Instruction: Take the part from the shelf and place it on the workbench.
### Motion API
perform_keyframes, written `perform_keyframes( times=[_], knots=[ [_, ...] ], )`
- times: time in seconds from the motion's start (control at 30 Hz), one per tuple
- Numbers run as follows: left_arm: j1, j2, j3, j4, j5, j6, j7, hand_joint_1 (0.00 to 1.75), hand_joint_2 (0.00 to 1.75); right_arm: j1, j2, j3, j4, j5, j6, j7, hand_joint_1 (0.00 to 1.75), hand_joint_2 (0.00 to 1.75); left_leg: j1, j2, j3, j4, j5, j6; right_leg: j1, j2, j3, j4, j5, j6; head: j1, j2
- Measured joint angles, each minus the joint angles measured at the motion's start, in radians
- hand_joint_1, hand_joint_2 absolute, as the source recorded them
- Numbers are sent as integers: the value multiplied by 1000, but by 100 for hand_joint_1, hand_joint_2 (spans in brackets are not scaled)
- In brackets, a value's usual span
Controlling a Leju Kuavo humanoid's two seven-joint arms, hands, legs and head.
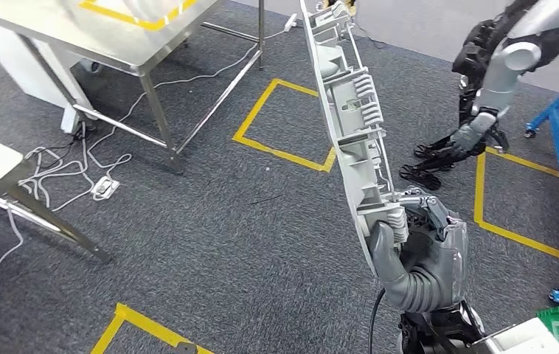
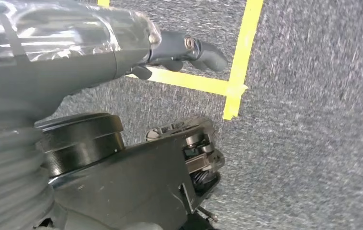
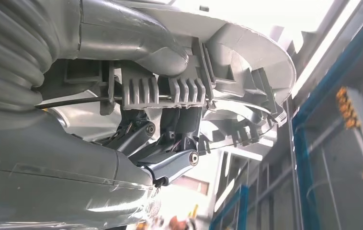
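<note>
Your right hand point(image 1: 417, 243) grips the lower end of the part point(image 1: 350, 125), a long, pale grey plastic moulding with ribs and clips on its inner face; the part stands nearly upright above the hand, over the grey carpeted floor point(image 1: 210, 221), and touches nothing else. In the right wrist view the thumb point(image 3: 136, 38) lies across one face of the part point(image 3: 246, 62) while the dark fingers point(image 3: 170, 163) close from the other side beside a row of ribs. Your left hand point(image 2: 179, 50) hangs over the floor near yellow tape point(image 2: 239, 57), fingers curled loosely with nothing in them. The steel bench point(image 1: 114, 37) stands well apart, beyond the part toward the far left, a yellow marking on its top. Judge the part light but thin and flexible: held at one end, its long free length is likely to sway and twist. Ribs give the fingers purchase, yet the small clips look breakable. Keep hold of the ribbed end and lay the part down flat on the bench, gently.
</note>
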Motion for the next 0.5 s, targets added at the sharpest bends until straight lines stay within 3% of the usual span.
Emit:
perform_keyframes(
  times=[0.03, 0.07, 0.1, 0.17, 0.23, 0.3, 0.33, 0.37, 0.4, 0.47, 0.5],
  knots=[
    [0, 0, 0, 0, 0, 0, 0, 0, 175, 0, 0, 0, 0, 0, 0, 0, 175, 175, -2, -14, 0, 0, 1, 3, 1, 8, -30, 65, -24, -2, 5, 0],
    [1, 0, 0, 0, 0, 0, 0, 0, 175, 0, 0, 0, 1, -1, 0, 0, 175, 175, -5, -29, 0, 0, 2, 5, 2, 12, -51, 106, -30, -6, 11, 0],
    [1, 0, 0, 0, 0, 0, 0, 0, 175, 0, 1, 0, 2, -1, 0, 0, 175, 175, -8, -44, 1, 0, 3, 7, 4, 14, -57, 110, -16, -12, 15, 0],
    [2, -1, 0, 0, 0, 0, 0, 0, 175, -1, 1, 0, 3, -3, 0, 0, 175, 175, -11, -72, 3, 0, 4, 9, 9, 31, -21, 11, 60, -28, 21, 0],
    [1, -3, 0, 0, 0, 0, 0, 0, 175, -2, 2, 0, 3, -3, 1, 0, 175, 175, -12, -95, 1, 1, 7, 6, 12, 73, 26, -107, 118, -44, 21, 0],
    [1, -5, 0, 0, 0, 0, 0, 0, 175, -5, 2, 0, 3, -4, 4, -1, 175, 175, -8, -114, -7, 0, 14, -5, 16, 91, 43, -151, 128, -51, 23, 0],
    [2, -6, 0, 0, 0, 0, -1, 0, 175, -7, 2, 0, 3, -4, 6, -1, 175, 175, -6, -124, -12, -2, 19, -11, 17, 82, 45, -162, 130, -52, 25, 0],
    [4, -6, 0, 0, 0, 0, 0, 0, 175, -10, 2, 0, 3, -5, 7, -1, 175, 175, -6, -115, -16, -2, 19, -16, 16, 69, 48, -172, 133, -53, 26, 0],
    [5, -6, 0, 0, 0, 0, 0, 0, 175, -11, 3, 0, 3, -5, 8, -2, 175, 175, -8, -89, -22, 5, 10, -20, 15, 58, 52, -185, 138, -54, 24, 0],
    [4, -5, 0, 0, 0, 0, 1, 0, 175, -13, 3, 0, 3, -6, 10, -2, 175, 175, -10, -22, -55, 72, -39, -28, 12, 33, 57, -203, 148, -56, 13, 0],
    [3, -4, 0, 0, 0, 0, 1, 0, 175, -13, 3, 1, 3, -6, 10, -3, 175, 175, -8, -4, -82, 129, -72, -33, 13, 21, 58, -205, 149, -58, 8, 0]
  ],
)
